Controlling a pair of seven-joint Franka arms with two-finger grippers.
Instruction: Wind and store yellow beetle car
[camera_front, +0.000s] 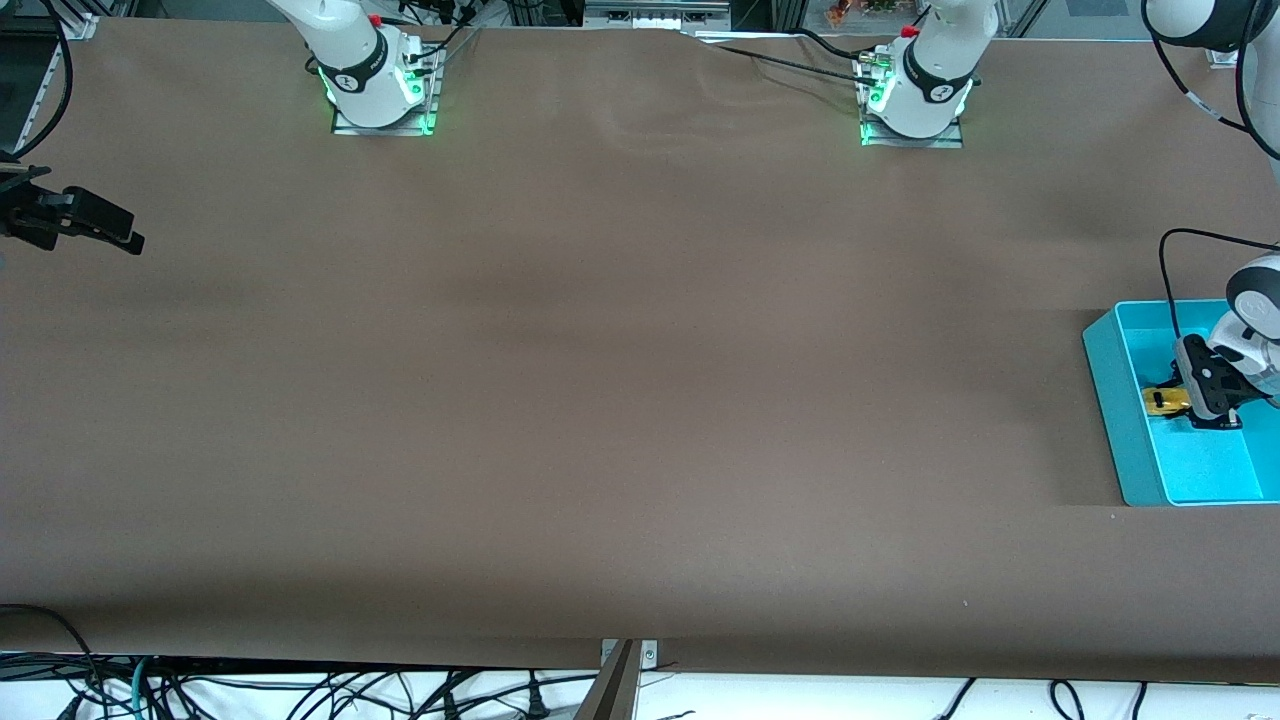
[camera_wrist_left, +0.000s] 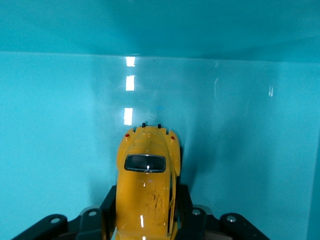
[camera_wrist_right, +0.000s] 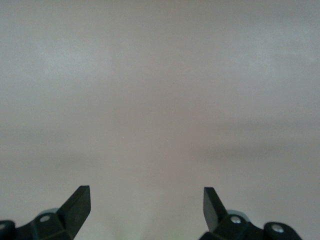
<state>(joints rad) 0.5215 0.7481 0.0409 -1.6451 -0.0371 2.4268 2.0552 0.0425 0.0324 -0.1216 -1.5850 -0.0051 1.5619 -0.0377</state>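
The yellow beetle car (camera_front: 1163, 402) is inside the teal tray (camera_front: 1100, 352) at the left arm's end of the table. My left gripper (camera_front: 1176, 399) reaches down into the tray and is shut on the car. In the left wrist view the car (camera_wrist_left: 145, 170) sits between the black fingers (camera_wrist_left: 109, 202), its dark window showing, with the tray's teal inside (camera_wrist_left: 235, 130) all around it. I cannot tell whether its wheels touch the tray floor. My right gripper (camera_front: 118, 232) waits open and empty over the bare table at the right arm's end; it also shows in the right wrist view (camera_wrist_right: 146, 202).
The brown table cover (camera_front: 620, 380) stretches between the two arms. The arm bases (camera_front: 380, 90) stand along the table edge farthest from the front camera. The tray lies close to the table's end. Cables hang below the nearest table edge.
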